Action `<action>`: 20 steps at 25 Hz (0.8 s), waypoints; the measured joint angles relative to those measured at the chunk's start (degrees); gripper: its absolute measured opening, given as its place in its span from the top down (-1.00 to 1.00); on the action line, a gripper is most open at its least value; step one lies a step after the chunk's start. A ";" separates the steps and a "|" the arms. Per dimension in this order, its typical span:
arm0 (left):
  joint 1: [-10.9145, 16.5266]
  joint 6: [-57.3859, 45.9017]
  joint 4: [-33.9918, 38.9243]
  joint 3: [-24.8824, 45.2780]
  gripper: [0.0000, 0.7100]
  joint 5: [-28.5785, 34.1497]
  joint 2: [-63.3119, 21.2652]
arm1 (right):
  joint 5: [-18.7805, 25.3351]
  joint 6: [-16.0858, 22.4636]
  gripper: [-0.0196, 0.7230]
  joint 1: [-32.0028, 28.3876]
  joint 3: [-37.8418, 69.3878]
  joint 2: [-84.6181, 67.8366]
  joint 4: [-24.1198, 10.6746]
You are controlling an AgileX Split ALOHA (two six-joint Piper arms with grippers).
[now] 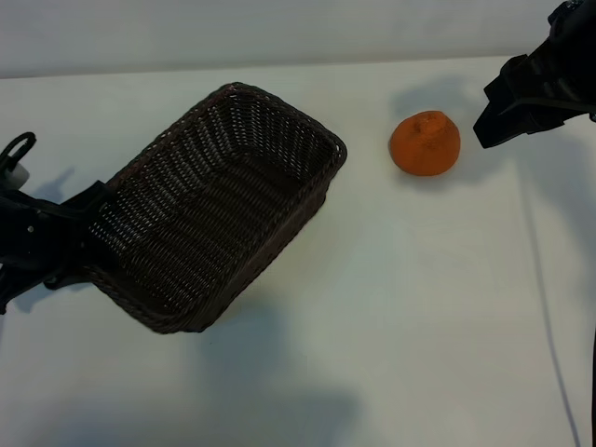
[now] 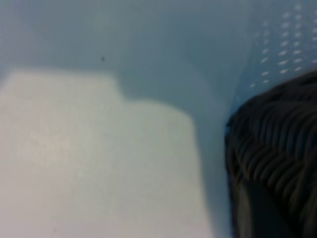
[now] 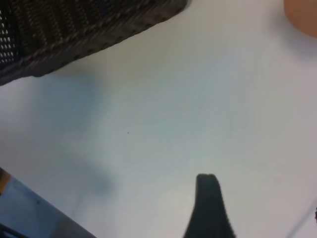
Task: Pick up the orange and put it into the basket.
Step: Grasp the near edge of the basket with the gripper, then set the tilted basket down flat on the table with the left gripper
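The small round orange fruit with lumpy matte skin (image 1: 425,142) is seen resting on the white counter (image 1: 400,307) in the upper right of the exterior frame, well apart from the large dark brown woven wicker basket (image 1: 219,209), which fills the left centre of that frame and appears tipped up, its open mouth turned up toward the camera and a shadow cast below it. The left end effector (image 1: 79,228) is found at the basket's left-hand short rim, at the left edge of the frame; the rim seems to be gripped between narrowly set jaws, though the contact itself is hidden by the weave, so the hold is given only as a judgement. In the left wrist view only the braided rim and counter are shown. The right end effector (image 1: 503,107) is placed in the upper right corner, just beside the orange but not touching it, and nothing is held by it; how far its jaws are parted cannot be told from these views

The step in hand is judged to be the repositioning of the basket by the left end effector; the orange is not yet picked up. For the next move, a descent over the fruit is called for, with the jaws set astride it before closing
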 joint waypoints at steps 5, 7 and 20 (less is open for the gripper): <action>0.00 0.35 0.13 0.00 0.48 0.15 0.00 | 0.00 0.00 -0.37 0.00 0.00 0.00 0.00; 0.00 0.35 0.13 0.00 0.48 0.44 0.00 | 0.00 0.00 -0.37 0.00 0.00 0.00 0.02; 0.00 2.07 2.70 -11.17 0.48 15.84 0.30 | -0.05 0.00 -0.37 0.00 0.00 0.00 0.02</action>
